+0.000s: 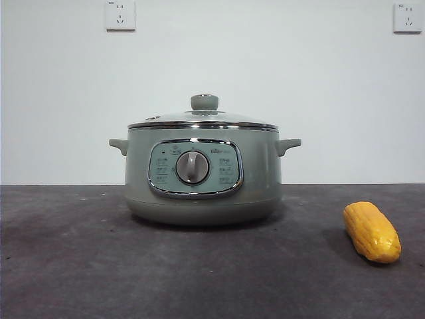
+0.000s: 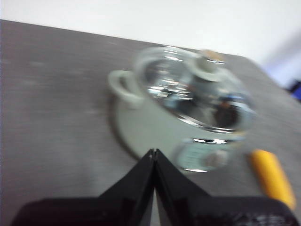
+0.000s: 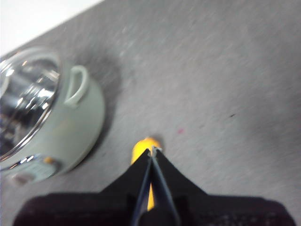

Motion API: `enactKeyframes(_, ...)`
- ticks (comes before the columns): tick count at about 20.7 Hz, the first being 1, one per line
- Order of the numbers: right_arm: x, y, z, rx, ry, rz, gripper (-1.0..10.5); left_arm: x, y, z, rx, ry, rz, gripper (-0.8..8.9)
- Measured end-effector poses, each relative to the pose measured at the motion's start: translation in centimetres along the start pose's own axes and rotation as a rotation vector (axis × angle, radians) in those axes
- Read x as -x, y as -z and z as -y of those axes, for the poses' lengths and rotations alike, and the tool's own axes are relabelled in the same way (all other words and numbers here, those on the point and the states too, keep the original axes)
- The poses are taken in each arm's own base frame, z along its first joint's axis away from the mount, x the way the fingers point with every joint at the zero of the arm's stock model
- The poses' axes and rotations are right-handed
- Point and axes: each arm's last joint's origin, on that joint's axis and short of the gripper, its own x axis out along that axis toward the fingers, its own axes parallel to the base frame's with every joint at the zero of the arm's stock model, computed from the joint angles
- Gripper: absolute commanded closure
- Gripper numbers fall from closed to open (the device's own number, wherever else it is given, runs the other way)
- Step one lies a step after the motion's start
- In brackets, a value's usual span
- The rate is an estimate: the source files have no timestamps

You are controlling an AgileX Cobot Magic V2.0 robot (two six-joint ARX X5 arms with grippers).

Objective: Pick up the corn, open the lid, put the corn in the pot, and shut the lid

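You have the squat sage-green electric pot (image 1: 202, 174) standing in the middle of the dark grey table (image 1: 80, 266), its chrome-framed panel and grey dial (image 1: 192, 167) facing the front camera. The round clear glass lid (image 1: 203, 119) with its metal rim and pale green knob (image 1: 204, 102) sits closed on the pot. The short yellow-orange corn cob (image 1: 372, 231) lies on the table beside the pot, apart from it, on the side of the front view's right edge. Your left tool (image 2: 154, 151) is clenched on nothing, up above the table on the pot's near side. Your right tool (image 3: 153, 149) is likewise clenched and empty, poised over the corn, which shows just past its tips.
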Motion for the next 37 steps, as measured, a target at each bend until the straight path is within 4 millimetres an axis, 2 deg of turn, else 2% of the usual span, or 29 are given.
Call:
enactKeyframes(2, -0.3, -0.6, -0.3, -0.007, -0.042, -0.048, 9.3, -0.5, -0.4, 0.1, 0.014, 0.093, -0.041, 8.18)
enactKeyframes(3, -0.6, -1.0, -0.6, -0.013, -0.067, -0.082, 8.9, -0.8, -0.6, 0.1, 0.033, 0.155, -0.078, 8.19)
enactKeyframes(5, -1.7, -1.7, -0.8, -0.031, -0.086, -0.168, 7.4, -1.4, -1.1, 0.1, 0.082, 0.203, -0.144, 8.19)
enactKeyframes(8, -4.6, -2.0, -1.3, -0.027, -0.063, -0.335, 5.2, -1.8, -1.6, 0.1, 0.14, 0.202, -0.224, 8.19)
enactKeyframes(9, -5.6, -1.9, -1.6, -0.016, -0.06, -0.395, 5.0, -2.0, -1.6, 0.1, 0.144, 0.213, -0.231, 8.19)
enactKeyframes(12, -9.0, -1.3, -3.1, 0.039, -0.043, -0.529, 5.0, -2.3, -1.4, 0.1, 0.153, 0.231, -0.256, 8.18)
enactKeyframes(15, -12.3, 0.1, -4.4, 0.117, 0.051, -0.623, 5.1, -2.5, -1.3, 0.4, 0.154, 0.244, -0.274, 8.18)
enactKeyframes(21, -17.8, 2.9, -5.1, 0.205, 0.174, -0.74, 5.1, -2.5, -1.0, 0.4, 0.163, 0.244, -0.297, 8.18)
enactKeyframes(29, -21.4, 3.7, -4.8, 0.236, 0.253, -0.74, 5.1, -2.6, -0.6, 0.3, 0.169, 0.228, -0.336, 8.18)
enactKeyframes(33, -22.0, 3.7, -5.1, 0.245, 0.254, -0.727, 5.1, -2.6, -0.6, 0.3, 0.164, 0.229, -0.338, 8.18)
enactKeyframes(37, -22.6, 4.1, -4.8, 0.25, 0.278, -0.755, 5.8, -2.6, -0.6, 0.3, 0.16, 0.229, -0.337, 8.18)
